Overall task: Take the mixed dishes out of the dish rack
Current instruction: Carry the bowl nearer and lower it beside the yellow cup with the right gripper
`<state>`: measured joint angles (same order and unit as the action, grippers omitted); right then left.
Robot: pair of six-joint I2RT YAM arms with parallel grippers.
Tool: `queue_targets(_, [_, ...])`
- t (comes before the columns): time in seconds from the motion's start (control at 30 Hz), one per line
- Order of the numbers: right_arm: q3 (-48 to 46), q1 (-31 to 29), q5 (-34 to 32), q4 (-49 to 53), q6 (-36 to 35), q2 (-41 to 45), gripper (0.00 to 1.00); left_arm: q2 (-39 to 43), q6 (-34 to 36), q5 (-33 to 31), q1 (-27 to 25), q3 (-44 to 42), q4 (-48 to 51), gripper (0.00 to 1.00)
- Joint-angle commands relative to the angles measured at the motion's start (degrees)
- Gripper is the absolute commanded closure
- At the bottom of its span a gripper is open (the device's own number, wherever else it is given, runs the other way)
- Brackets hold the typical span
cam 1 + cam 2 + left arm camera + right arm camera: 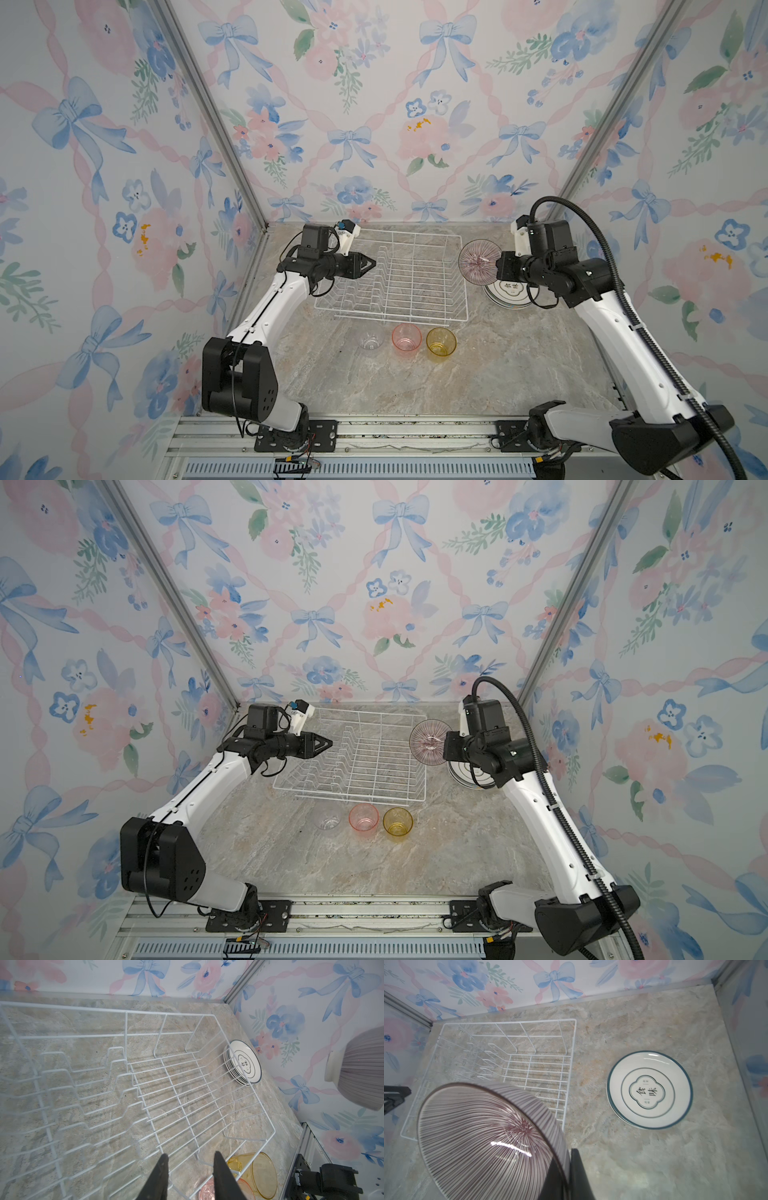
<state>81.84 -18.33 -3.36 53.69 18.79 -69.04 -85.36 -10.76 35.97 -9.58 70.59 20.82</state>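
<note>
**Ribbed Bowl Gripped Beside Wire Rack**

Right pincer [565,1159] pinches the rim of the small, round, purple-striped ceramic bowl [478,259]. The bowl is tilted on edge between the white wire dish rack [409,270] and the stacked glossy, dark-rimmed white plates [650,1091]. Left pincer [191,1154] stands spread above the rack's grid.

Only text I can read: 食味 in the middle of the top plate [649,1091]; the tiny characters around it are too small.
</note>
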Motion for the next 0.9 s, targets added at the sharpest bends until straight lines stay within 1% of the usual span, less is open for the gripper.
queue_targets(0.0, [-5.6, 0.3, -3.7, 13.0, 0.7, 5.3, 1.0, 1.3, -0.9, -1.8, 2.4, 2.0, 1.2, 0.67])
queue_targets(0.1, [-10.9, 0.4, -5.5, 17.9, 4.4, 11.1, 1.0, 1.8, -0.8, -4.7, 5.4, 2.7, 1.9, 0.66])
queue_targets(0.17, [-14.5, 0.5, -5.4, 19.7, 7.0, 14.6, 1.0, 1.5, -0.4, -7.1, 7.7, 3.2, 3.3, 0.66])
queue_targets(0.3, [-22.0, 0.4, -1.9, 19.4, 9.9, 18.3, 1.0, 1.6, -0.5, -9.4, 12.0, 1.8, 3.7, 0.66])
queue_targets(0.37, [-26.5, 0.4, 0.7, 16.9, 11.2, 19.3, 1.0, 1.5, -0.4, -11.4, 14.3, 0.5, 3.9, 0.66])
queue_targets(0.5, [-33.6, 0.2, 3.7, 10.9, 13.0, 19.1, 1.0, 0.9, -0.4, -14.5, 17.8, -2.0, 4.1, 0.69])
queue_targets(0.63, [-36.8, -0.1, 3.8, 5.2, 13.6, 17.6, 1.0, 0.1, 0.3, -18.0, 19.6, -3.4, 4.1, 0.68])
queue_targets(0.77, [-38.3, -0.1, 3.7, -0.9, 13.4, 15.0, 1.0, -2.0, 0.2, -17.9, 21.7, -4.4, 4.2, 0.69])
queue_targets(0.87, [-39.0, -0.1, 3.6, -4.2, 12.9, 12.3, 1.0, -3.6, 0.5, -17.7, 22.1, -5.2, 4.1, 0.69])
